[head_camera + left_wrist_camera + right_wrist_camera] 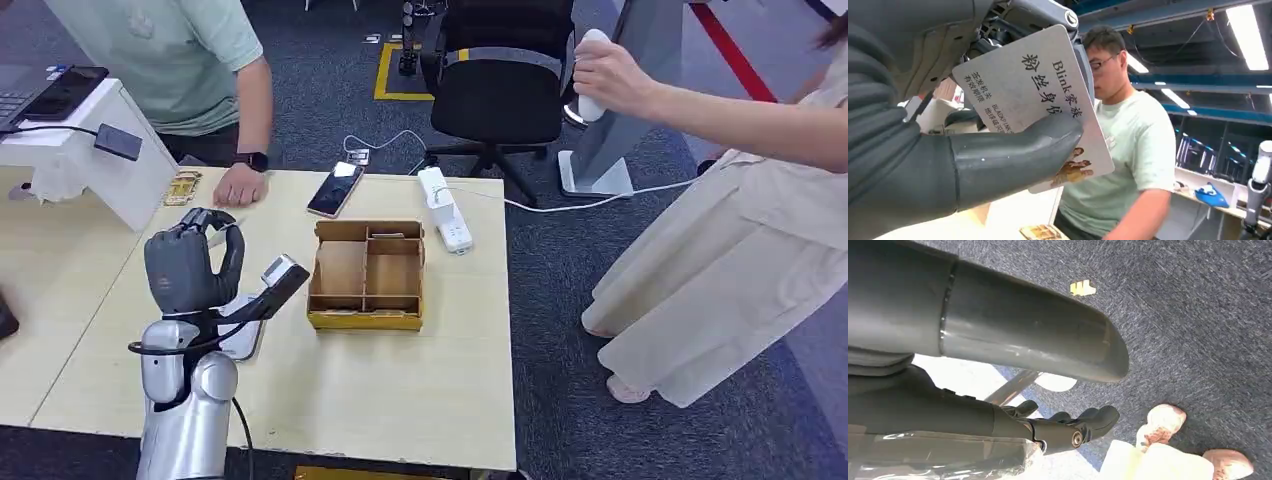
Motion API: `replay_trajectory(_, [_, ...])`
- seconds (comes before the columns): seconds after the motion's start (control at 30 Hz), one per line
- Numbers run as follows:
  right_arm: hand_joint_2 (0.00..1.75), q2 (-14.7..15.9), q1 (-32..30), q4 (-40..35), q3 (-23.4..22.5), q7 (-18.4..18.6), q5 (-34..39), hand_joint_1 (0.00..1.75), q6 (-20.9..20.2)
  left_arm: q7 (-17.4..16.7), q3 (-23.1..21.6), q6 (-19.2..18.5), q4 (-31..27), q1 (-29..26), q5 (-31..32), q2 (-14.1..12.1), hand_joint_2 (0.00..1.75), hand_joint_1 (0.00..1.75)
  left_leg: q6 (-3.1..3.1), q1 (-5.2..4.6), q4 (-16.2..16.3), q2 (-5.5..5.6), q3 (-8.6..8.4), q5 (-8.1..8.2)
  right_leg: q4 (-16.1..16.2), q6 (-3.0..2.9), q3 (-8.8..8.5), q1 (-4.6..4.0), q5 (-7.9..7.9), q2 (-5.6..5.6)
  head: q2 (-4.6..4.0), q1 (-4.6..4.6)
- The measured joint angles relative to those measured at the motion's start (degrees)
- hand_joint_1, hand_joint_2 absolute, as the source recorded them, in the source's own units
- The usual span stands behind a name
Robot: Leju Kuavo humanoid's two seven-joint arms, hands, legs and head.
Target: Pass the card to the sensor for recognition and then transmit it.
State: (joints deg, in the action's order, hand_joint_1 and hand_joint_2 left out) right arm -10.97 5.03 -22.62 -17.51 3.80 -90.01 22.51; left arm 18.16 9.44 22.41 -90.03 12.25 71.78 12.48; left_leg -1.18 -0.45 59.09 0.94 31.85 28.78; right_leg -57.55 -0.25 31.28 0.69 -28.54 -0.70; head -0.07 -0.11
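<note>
My left hand (190, 265) is raised over the left part of the table (400, 400), back of the hand toward me. In the left wrist view its thumb (1013, 155) and fingers pinch a white card (1038, 80) printed with black text and a small picture. A small dark sensor pad (118, 141) is mounted on a white stand (95, 175) at the far left, beyond the hand and apart from it. My right hand (1063, 425) hangs above the carpet, thumb and fingers apart, holding nothing.
A compartmented cardboard box (365, 275) stands mid-table, a phone (335, 188) and a power strip (445, 210) behind it. One person's hand (240, 185) rests beside a card stack (183, 187). A second person (720, 230) stands right, holding a white device (592, 75). A white flat item (243, 340) lies under my left arm.
</note>
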Motion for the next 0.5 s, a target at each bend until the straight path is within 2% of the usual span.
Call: replay_trajectory(0.5, [0.00,0.1,0.0,0.0,0.0,0.0,0.0,0.00,0.1,0.0,0.1,-2.2,0.4,-0.9,-2.5,0.0,1.75,1.75,0.00,0.00,0.0,0.00,0.01,0.00,0.0,0.00,0.00,0.00,0.00,0.00,0.00,0.02])
